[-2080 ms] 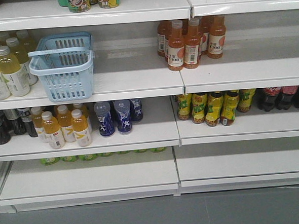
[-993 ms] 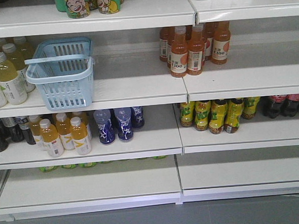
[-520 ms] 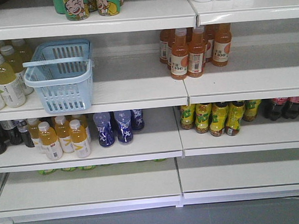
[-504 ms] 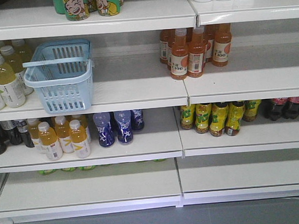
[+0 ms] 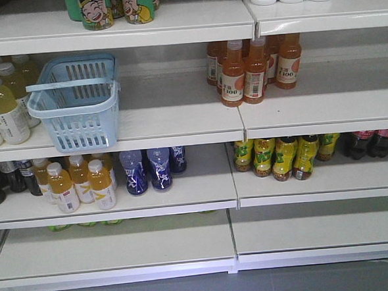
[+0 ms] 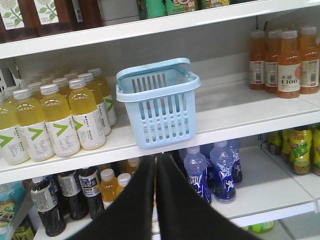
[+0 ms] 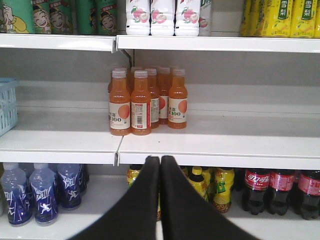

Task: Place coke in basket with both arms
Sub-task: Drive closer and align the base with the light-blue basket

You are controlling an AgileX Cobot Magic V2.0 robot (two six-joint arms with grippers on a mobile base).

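Evidently only the approach was in hand: left gripper [image 6: 155, 159] and right gripper [image 7: 160, 159] were pressed together, empty. Red-labelled coke showed: dark colas [image 7: 280, 192] stood lower, well right of the basket [image 5: 81, 129]. Next would come reaching it, opening, grasping.

Shop: white shelves [image 5: 172, 114] of bottled drinks [image 5: 242, 73]

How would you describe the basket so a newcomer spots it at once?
On the white shelving, take the second board down in the front view, left bay. The basket sits near its front edge, just right of the pale-yellow drink bottles. It is the only non-bottle there: light blue plastic, slotted sides, flat handle across its top.
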